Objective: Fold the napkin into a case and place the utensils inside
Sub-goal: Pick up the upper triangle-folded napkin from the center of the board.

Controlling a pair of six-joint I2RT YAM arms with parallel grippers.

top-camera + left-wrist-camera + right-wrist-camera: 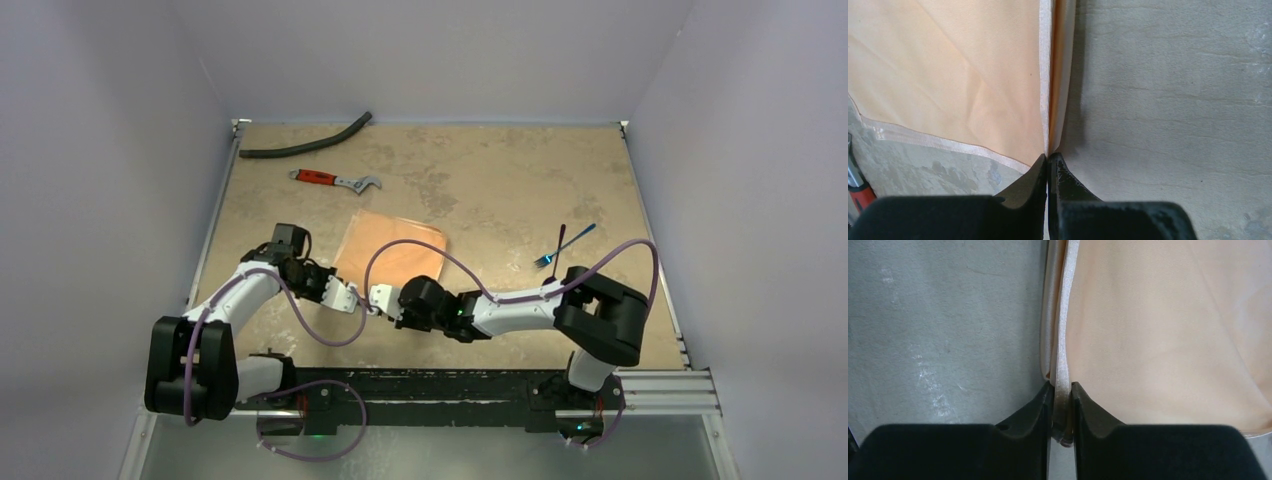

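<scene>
Top external, peach-orange napkin [398, 262], flat, near edge doubled

Tan mottled table [500, 190], metal rails [206, 240] down its left and right edges. Black bar [430, 385] along the near edge. Plain pale lilac-grey walls [430, 50] on far, left and right sides. Soft even light.

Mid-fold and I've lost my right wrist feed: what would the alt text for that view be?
The right jaws pinch the doubled, hemmed edge of the peach-orange napkin, and that edge runs straight up the middle of the picture from between them. The cloth spreads smooth to the right of the edge; bare mottled tabletop fills the left.
</scene>
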